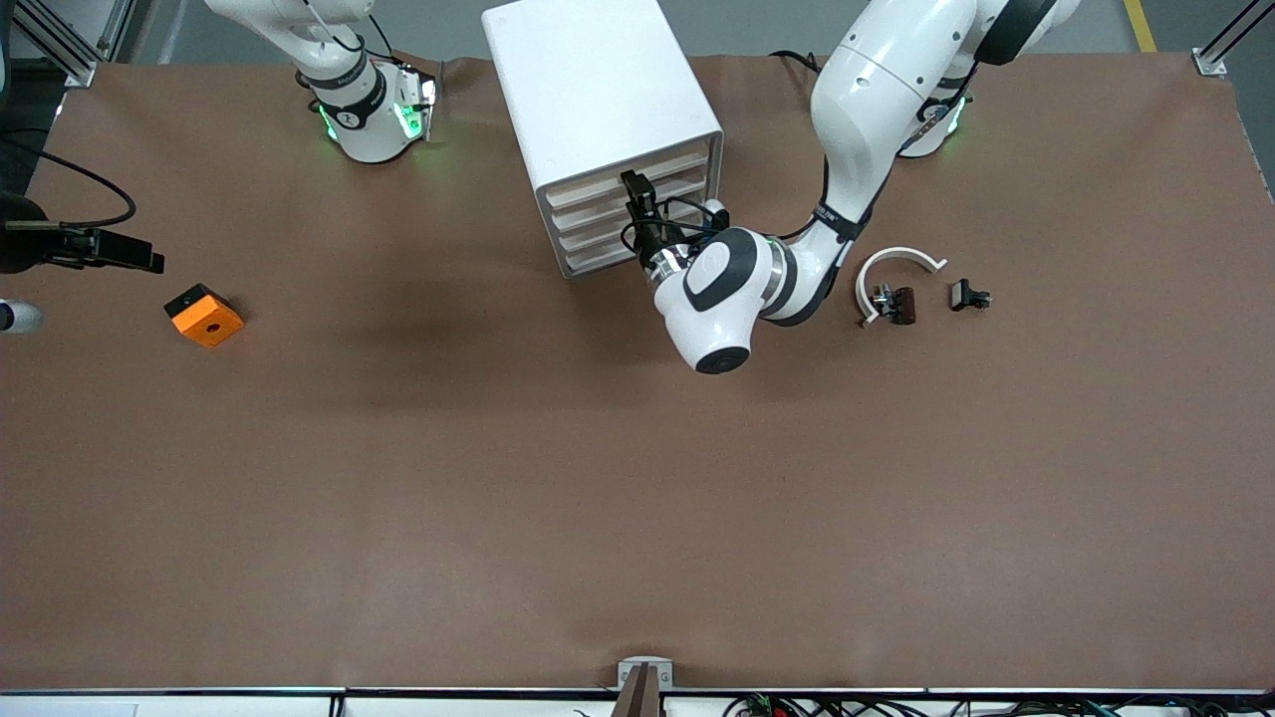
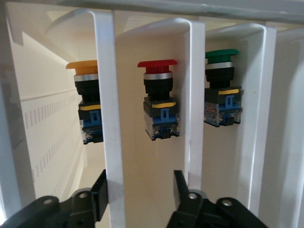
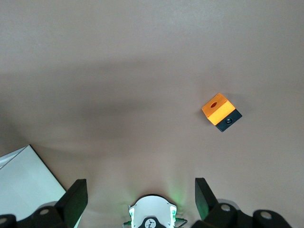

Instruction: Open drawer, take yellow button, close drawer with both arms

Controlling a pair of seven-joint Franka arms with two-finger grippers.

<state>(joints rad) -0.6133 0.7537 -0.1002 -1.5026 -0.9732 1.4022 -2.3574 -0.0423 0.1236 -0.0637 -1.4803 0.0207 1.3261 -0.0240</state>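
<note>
Brown table [image 1: 498, 478]: left gripper [image 2: 140, 190] jaws straddle drawer [image 2: 109, 118] front; right gripper [image 3: 140, 194] jaws wide.

arm shells [image 1: 877, 80]: glossy white, rounded, black joint rings
wrist joint [image 1: 719, 289]: white, dark grey oval panel, black end cap
bases [image 1: 374, 124]: green lights
cables: black, looped at wrist
fingers [image 2: 180, 187]: black
</note>
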